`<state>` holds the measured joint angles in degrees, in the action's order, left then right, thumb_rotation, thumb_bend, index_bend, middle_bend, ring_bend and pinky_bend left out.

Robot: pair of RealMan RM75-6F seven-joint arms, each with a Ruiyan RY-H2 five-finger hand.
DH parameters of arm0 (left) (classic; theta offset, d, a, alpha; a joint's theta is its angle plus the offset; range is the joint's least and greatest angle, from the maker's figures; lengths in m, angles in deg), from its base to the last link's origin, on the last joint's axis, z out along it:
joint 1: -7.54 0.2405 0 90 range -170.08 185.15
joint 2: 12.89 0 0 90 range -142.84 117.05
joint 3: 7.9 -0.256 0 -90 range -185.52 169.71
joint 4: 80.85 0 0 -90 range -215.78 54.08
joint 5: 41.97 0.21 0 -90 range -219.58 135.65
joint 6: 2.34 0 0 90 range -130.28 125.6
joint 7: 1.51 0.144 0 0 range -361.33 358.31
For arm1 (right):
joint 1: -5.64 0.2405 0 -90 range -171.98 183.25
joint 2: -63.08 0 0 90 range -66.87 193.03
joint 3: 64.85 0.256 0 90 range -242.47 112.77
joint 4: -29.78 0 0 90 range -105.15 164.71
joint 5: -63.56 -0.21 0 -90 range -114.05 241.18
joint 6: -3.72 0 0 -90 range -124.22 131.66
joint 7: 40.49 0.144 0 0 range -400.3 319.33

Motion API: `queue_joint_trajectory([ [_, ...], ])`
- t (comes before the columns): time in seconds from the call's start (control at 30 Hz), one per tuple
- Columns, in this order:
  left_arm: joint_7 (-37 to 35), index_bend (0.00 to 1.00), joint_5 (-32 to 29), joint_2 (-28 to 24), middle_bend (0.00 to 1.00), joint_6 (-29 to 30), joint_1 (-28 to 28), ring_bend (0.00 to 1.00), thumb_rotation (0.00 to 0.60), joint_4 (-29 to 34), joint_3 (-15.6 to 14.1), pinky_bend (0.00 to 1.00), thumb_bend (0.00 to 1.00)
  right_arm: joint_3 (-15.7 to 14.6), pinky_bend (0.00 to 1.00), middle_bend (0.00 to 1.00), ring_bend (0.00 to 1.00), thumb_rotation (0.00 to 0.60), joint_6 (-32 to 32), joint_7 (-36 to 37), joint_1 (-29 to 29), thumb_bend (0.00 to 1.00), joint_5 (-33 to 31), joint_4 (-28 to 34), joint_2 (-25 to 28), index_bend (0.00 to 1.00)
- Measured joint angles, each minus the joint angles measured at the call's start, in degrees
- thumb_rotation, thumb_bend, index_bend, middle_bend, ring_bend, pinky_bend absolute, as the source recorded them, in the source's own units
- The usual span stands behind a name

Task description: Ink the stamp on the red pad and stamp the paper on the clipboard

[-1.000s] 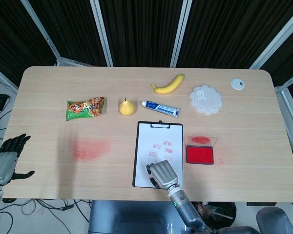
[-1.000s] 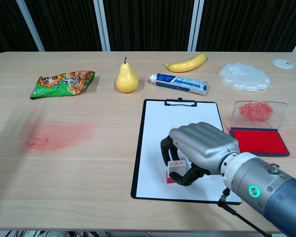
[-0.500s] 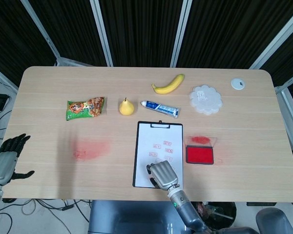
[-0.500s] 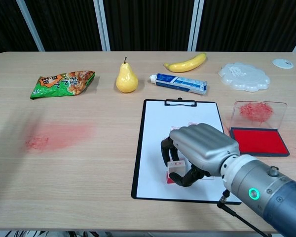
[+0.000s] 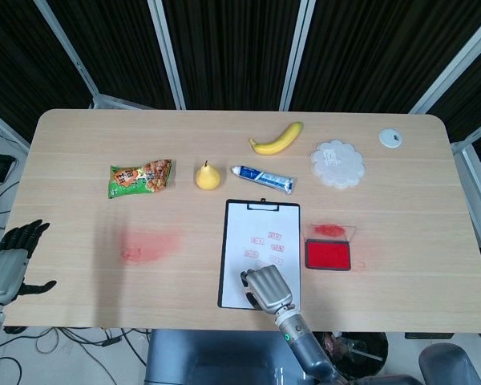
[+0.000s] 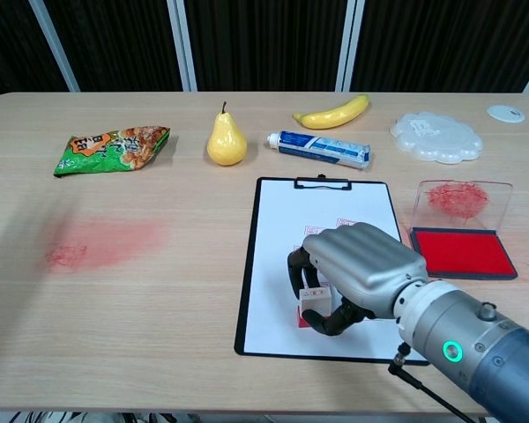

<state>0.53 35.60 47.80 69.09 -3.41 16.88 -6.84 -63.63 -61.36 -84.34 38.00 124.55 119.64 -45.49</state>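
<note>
Nearest the bench (image 5: 401, 289) edge we record the right hand (image 6: 357, 271), fingers curled around the stamp (image 6: 313, 299), which stands on the lower part of the paper (image 6: 322, 233) with a red mark showing beneath its base. In the head view the same hand (image 5: 264, 287) covers the near right corner of the clipboard (image 5: 223, 273). Off the near left corner we note the left hand (image 5: 6, 261), fingers spread and grasping nothing, clear of the bench top.

Next we list the clipboard (image 6: 247, 291) itself, black-rimmed, clip at its far end, the sheet bearing several small red imprints. Just right of it lies the red pad (image 6: 463, 251), lid (image 6: 463, 201) laid open on its far side and smeared with red. Well to the left, a red smudge (image 6: 101, 242) stains the wood.

Farther back, in a row from left to right, we enter: a green snack packet (image 6: 110, 148), a yellow pear (image 6: 226, 139) upright, a toothpaste tube (image 6: 320, 149) lying on its side, a banana (image 6: 331, 112) and a scalloped white plate (image 6: 435, 137). At the far right corner sits a small white round disc (image 6: 506, 112).
</note>
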Motion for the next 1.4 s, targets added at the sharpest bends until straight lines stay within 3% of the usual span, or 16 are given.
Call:
queue_joint_trajectory([
  [1.4,0.0,0.0,-0.2,-0.2,0.0,-0.2,-0.1,0.0,0.6,0.0,0.0,0.0,0.04,0.0,0.88,0.89,0.88,0.6,0.9,-0.6,-0.8,0.72,-0.5,-1.0,-0.8,0.93],
])
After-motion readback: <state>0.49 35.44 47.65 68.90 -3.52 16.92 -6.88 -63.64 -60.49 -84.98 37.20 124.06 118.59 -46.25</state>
